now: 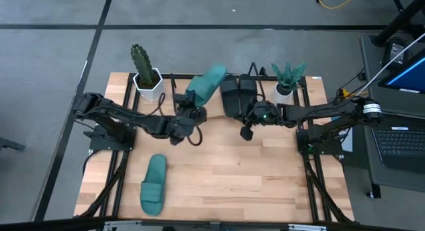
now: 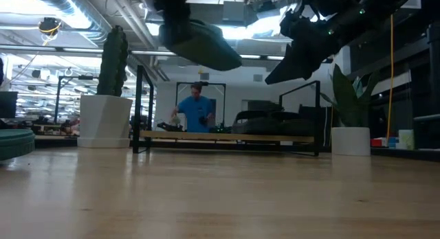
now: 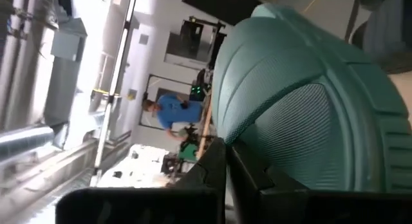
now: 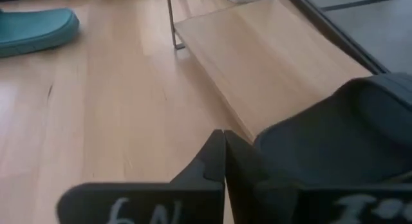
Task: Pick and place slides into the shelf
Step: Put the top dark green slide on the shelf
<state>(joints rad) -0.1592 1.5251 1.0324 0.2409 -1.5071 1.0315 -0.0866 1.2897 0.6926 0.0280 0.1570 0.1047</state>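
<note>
My left gripper is shut on a teal slide and holds it in the air over the left part of the shelf; the low view shows this slide well above the table. Two black slides lie side by side on the shelf's level board. The second teal slide lies flat on the tabletop near the near-left corner. My right gripper is shut and empty, raised just in front of the black slides. My left gripper holds the teal slide by its near end, coming from the table's near-left side. The fingers hide the exact place of contact. The slide is lifted clear and tilted, its far end pointing up and toward the shelf.
A cactus in a white pot stands at the shelf's left end, and a leafy plant in a white pot at its right end. Bare tabletop lies in front of the shelf. A person in blue stands far behind the table.
</note>
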